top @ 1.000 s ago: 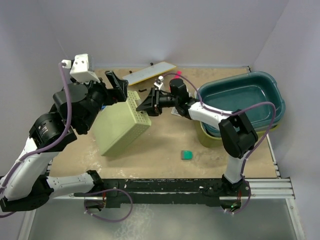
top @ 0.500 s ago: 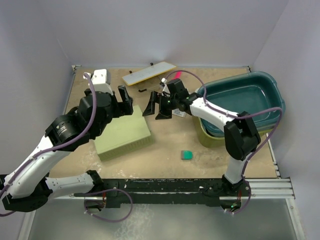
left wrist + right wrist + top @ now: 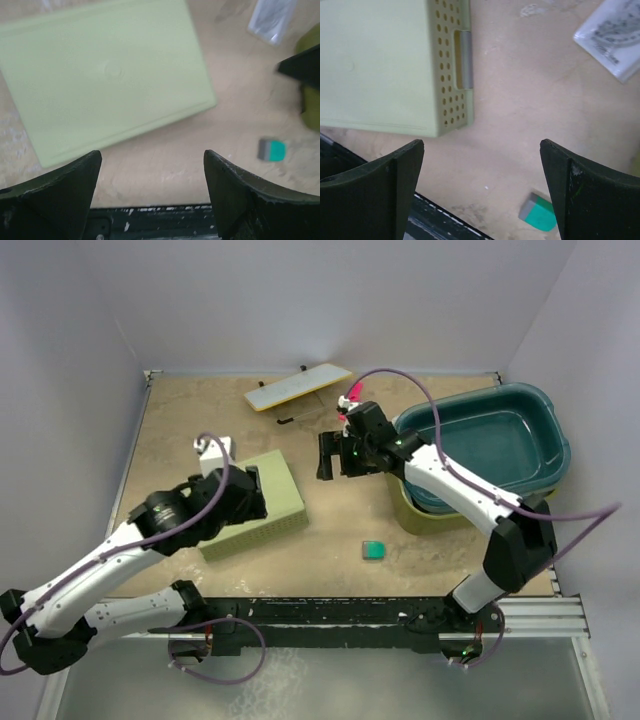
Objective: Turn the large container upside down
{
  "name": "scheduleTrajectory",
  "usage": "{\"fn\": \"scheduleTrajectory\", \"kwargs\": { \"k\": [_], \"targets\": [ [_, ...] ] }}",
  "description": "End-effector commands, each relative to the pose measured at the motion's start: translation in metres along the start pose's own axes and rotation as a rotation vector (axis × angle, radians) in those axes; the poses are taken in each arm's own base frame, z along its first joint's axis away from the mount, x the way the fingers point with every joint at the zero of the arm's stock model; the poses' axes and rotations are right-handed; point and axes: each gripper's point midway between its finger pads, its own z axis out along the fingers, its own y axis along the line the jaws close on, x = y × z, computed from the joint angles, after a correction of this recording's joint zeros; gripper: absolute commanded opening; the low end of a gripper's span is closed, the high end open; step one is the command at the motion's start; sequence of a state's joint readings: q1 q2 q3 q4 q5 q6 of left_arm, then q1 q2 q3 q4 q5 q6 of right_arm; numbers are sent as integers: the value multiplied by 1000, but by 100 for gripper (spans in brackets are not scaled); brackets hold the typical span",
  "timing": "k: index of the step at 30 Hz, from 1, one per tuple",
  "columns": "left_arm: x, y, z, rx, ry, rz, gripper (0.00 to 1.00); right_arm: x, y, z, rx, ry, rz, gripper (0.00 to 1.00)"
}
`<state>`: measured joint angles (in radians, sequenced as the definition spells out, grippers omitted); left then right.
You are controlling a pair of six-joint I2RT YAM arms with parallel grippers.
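Observation:
An olive-green tub [image 3: 414, 514] stands upright at the right, mostly hidden under a dark teal tub [image 3: 520, 480] nested in it. A sliver of it shows at the right edge of the left wrist view [image 3: 312, 106]. The large container, a pale yellow-green basket [image 3: 272, 492], lies upside down on the table at left, also in the left wrist view [image 3: 110, 75] and the right wrist view [image 3: 375, 65]. My left gripper [image 3: 254, 502] [image 3: 151, 152] is open and empty above the basket's near edge. My right gripper [image 3: 329, 456] [image 3: 482, 142] is open and empty between basket and tubs.
A small teal block [image 3: 373, 550] [image 3: 271, 149] [image 3: 540, 212] lies near the front. A flat yellow board [image 3: 298, 386] lies at the back. A clear packet [image 3: 615, 35] lies under my right arm. The black rail [image 3: 330, 612] runs along the near edge.
The pale basket, tilted up between both grippers a second ago, has dropped flat, upside down. Both grippers have let go and drawn away, the left toward the near edge, the right rightward.

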<state>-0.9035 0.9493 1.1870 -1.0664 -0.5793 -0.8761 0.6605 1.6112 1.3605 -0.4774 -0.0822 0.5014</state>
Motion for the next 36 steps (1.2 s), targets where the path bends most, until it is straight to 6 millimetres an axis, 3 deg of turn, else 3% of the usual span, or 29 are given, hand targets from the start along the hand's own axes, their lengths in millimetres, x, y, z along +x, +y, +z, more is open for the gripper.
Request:
{"fn": "scheduleTrajectory", "kwargs": {
  "k": [1, 5, 9, 13, 15, 19, 24, 27, 31, 36],
  "targets": [
    [64, -4, 20, 16, 195, -99, 80, 11, -34, -22, 141, -38, -75, 100],
    [97, -15, 35, 86, 248, -238, 79, 20, -40, -30, 152, -46, -74, 100],
    [128, 1, 68, -22, 247, -314, 81, 20, -41, -38, 149, -68, -73, 100],
    [127, 28, 98, -162, 200, -341, 81, 15, -41, -44, 157, -97, -69, 100],
    [118, 54, 105, -249, 203, -358, 81, 14, -41, -44, 155, -104, -68, 100],
    [83, 115, 108, -411, 157, -388, 81, 18, -37, -40, 122, -86, -83, 100],
    [48, 175, 137, -515, 159, -487, 81, 34, -4, -28, -82, -19, -131, 100],
    [12, 182, 157, -503, 125, -518, 81, 35, 7, -31, -124, -7, -148, 100],
    [-42, 192, 172, -534, 45, -492, 81, 25, 2, -48, -82, -34, -188, 100],
    [-101, 202, 162, -572, -64, -449, 81, -2, -23, -93, 98, -139, -216, 100]
  ]
}}
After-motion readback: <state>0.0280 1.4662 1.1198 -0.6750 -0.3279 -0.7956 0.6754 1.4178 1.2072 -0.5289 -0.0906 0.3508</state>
